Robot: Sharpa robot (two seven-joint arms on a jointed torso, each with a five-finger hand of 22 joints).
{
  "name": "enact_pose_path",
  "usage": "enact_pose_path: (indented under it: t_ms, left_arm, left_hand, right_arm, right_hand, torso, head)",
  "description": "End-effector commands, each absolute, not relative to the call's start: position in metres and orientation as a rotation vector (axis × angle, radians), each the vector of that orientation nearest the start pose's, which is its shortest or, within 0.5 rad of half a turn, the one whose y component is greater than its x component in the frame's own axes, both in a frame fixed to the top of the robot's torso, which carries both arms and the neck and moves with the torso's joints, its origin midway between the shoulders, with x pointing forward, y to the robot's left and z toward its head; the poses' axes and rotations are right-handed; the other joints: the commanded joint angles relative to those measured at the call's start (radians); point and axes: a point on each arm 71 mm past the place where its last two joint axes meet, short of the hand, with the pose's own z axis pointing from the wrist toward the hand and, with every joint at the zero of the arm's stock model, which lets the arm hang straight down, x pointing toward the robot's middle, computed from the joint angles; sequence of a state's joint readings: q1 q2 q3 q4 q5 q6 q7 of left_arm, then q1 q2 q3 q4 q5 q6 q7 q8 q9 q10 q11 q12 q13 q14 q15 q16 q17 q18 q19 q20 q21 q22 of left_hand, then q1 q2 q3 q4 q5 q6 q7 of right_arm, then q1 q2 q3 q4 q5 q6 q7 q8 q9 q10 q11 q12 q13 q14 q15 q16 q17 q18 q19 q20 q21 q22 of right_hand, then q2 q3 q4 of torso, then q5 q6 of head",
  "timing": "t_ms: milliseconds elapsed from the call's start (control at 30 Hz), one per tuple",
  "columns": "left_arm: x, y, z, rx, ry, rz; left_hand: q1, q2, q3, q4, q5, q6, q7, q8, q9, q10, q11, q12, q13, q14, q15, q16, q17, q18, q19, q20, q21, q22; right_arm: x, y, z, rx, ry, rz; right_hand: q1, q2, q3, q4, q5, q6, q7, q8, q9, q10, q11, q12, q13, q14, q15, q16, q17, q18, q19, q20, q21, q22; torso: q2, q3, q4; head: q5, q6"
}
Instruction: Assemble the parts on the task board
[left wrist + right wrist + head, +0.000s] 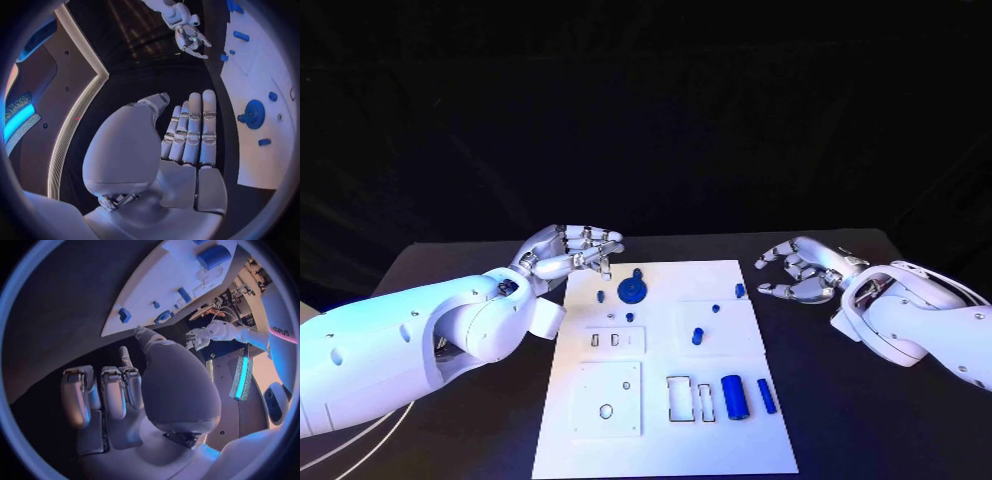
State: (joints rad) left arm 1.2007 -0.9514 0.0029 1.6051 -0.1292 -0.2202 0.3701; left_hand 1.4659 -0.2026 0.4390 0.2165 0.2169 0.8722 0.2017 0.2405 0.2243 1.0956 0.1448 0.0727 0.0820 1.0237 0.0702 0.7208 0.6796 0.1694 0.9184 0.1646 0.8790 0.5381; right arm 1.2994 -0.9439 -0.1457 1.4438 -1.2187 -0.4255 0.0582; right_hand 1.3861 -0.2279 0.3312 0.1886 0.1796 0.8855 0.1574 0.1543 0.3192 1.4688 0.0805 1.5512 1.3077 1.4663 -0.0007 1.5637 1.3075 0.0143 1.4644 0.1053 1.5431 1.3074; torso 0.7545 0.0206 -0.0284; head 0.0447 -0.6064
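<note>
The white task board (pixel 733 440) lies in the middle of the table. On it are a blue gear (pixel 635 290) near the far edge, small blue pegs (pixel 697 336) and two blue cylinders (pixel 734 397) at the near right. My left hand (pixel 574 250) hovers at the board's far left corner, fingers lightly bent, holding nothing. In the left wrist view its fingers (pixel 190 130) lie straight side by side, with the gear (pixel 255 114) just beyond them. My right hand (pixel 802 272) hangs just off the board's far right edge, its fingers (pixel 115 390) curved and empty.
Rectangular recesses (pixel 678 398) and a raised square plate (pixel 607 398) take up the board's near half. Black table (pixel 862 420) surrounds the board on all sides. My left forearm (pixel 430 340) lies across the table's left part.
</note>
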Motion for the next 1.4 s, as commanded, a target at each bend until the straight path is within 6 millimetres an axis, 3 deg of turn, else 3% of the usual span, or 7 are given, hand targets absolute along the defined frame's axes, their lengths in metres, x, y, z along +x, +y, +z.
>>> enact_pose_path:
  t_ms: [33, 167, 267, 367, 600, 733, 1400]
  left_arm:
    - [0.475, 0.229, -0.154, -0.938, 1.462, -1.623]
    - [0.476, 0.229, -0.154, -0.939, 1.463, -1.621]
    - [0.476, 0.23, -0.155, -0.94, 1.463, -1.62]
    - [0.476, 0.23, -0.155, -0.94, 1.463, -1.619]
    - [0.476, 0.23, -0.155, -0.94, 1.465, -1.619]
    - [0.476, 0.23, -0.155, -0.939, 1.465, -1.619]
    - [0.476, 0.231, -0.156, -0.94, 1.466, -1.613]
  left_hand:
    - [-0.001, 0.006, 0.008, 0.0, -0.004, -0.005, 0.002, -0.003, 0.001, -0.004, -0.002, 0.003, 0.001, -0.005, 0.002, 0.003, 0.001, 0.014, -0.009, 0.0, 0.005, 0.002]
    - [-0.001, 0.006, 0.008, 0.0, -0.004, -0.005, 0.002, -0.003, 0.001, -0.004, -0.002, 0.003, 0.001, -0.005, 0.002, 0.003, 0.001, 0.014, -0.009, 0.0, 0.005, 0.002]
    - [0.0, 0.005, 0.009, -0.002, -0.004, -0.005, 0.002, -0.003, 0.002, -0.004, -0.002, 0.003, 0.001, -0.006, 0.001, 0.004, 0.001, 0.014, -0.01, 0.0, 0.007, 0.003]
    - [0.0, 0.005, 0.009, -0.002, -0.004, -0.005, 0.002, -0.003, 0.002, -0.004, -0.002, 0.003, 0.001, -0.006, 0.001, 0.004, 0.001, 0.014, -0.01, 0.0, 0.007, 0.003]
    - [0.0, 0.005, 0.009, -0.002, -0.004, -0.005, 0.002, -0.003, 0.002, -0.004, -0.002, 0.003, 0.001, -0.006, 0.001, 0.004, 0.001, 0.014, -0.01, 0.0, 0.007, 0.003]
    - [0.0, 0.005, 0.009, -0.002, -0.004, -0.005, 0.002, -0.003, 0.002, -0.004, -0.002, 0.003, 0.001, -0.006, 0.001, 0.004, 0.001, 0.014, -0.01, 0.0, 0.007, 0.003]
    - [0.0, 0.005, 0.009, -0.002, -0.004, -0.005, 0.002, -0.003, 0.002, -0.004, -0.002, 0.003, 0.001, -0.006, 0.001, 0.004, 0.001, 0.014, -0.01, 0.0, 0.007, 0.003]
  right_arm:
    - [0.501, -0.272, -0.172, -0.041, 1.579, 0.673]
    - [0.505, -0.27, -0.178, -0.038, 1.581, 0.654]
    - [0.508, -0.268, -0.182, -0.034, 1.587, 0.639]
    - [0.51, -0.265, -0.185, -0.032, 1.593, 0.628]
    - [0.515, -0.26, -0.191, -0.027, 1.604, 0.612]
    - [0.516, -0.258, -0.194, -0.026, 1.615, 0.609]
    - [0.518, -0.246, -0.2, -0.036, 1.647, 0.617]
  right_hand:
    - [0.012, 0.0, -0.007, -0.002, -0.005, -0.008, -0.001, -0.006, -0.001, 0.084, -0.007, -0.002, 0.244, 0.097, -0.005, -0.003, 0.23, -0.005, 0.086, -0.005, -0.003, 0.236]
    - [0.012, 0.0, -0.007, -0.002, -0.005, -0.009, -0.001, -0.006, -0.001, 0.084, -0.007, -0.002, 0.244, 0.097, -0.005, -0.003, 0.231, -0.005, 0.087, -0.005, -0.002, 0.237]
    - [0.015, 0.003, -0.006, -0.003, -0.006, -0.01, -0.001, -0.007, -0.001, 0.086, -0.007, 0.0, 0.246, 0.097, -0.004, -0.002, 0.233, -0.006, 0.088, -0.005, 0.0, 0.239]
    - [0.019, 0.006, -0.005, -0.004, -0.006, -0.01, 0.0, -0.008, -0.001, 0.086, -0.006, 0.001, 0.246, 0.098, -0.004, -0.002, 0.234, -0.006, 0.089, -0.004, 0.001, 0.24]
    - [0.024, 0.013, -0.001, -0.005, -0.005, -0.008, 0.001, -0.007, -0.001, 0.087, -0.005, 0.002, 0.247, 0.098, -0.003, -0.002, 0.235, -0.007, 0.09, -0.004, 0.002, 0.24]
    - [0.028, 0.018, 0.003, -0.006, -0.003, -0.003, 0.002, -0.004, 0.0, 0.088, -0.004, 0.003, 0.248, 0.098, -0.003, -0.002, 0.235, -0.007, 0.09, -0.004, 0.002, 0.24]
    - [0.038, 0.034, 0.031, -0.013, 0.002, 0.057, -0.003, 0.023, 0.011, 0.094, -0.008, 0.01, 0.255, 0.099, -0.01, 0.0, 0.24, -0.008, 0.093, -0.009, 0.007, 0.245]
  torso:
    - [0.002, 0.0052, 0.0001]
    - [0.004, 0.0088, 0.0014]
    - [0.004, 0.0082, 0.0023]
    - [0.005, 0.0103, 0.0031]
    - [0.006, 0.0085, 0.002]
    - [0.004, 0.0075, 0.0029]
    - [0.005, 0.0082, 0.0009]
  head:
    - [0.001, -0.003]
    - [0.003, -0.004]
    - [0.004, -0.007]
    - [0.005, -0.008]
    - [0.009, -0.005]
    - [0.012, -0.01]
    - [0.018, -0.012]
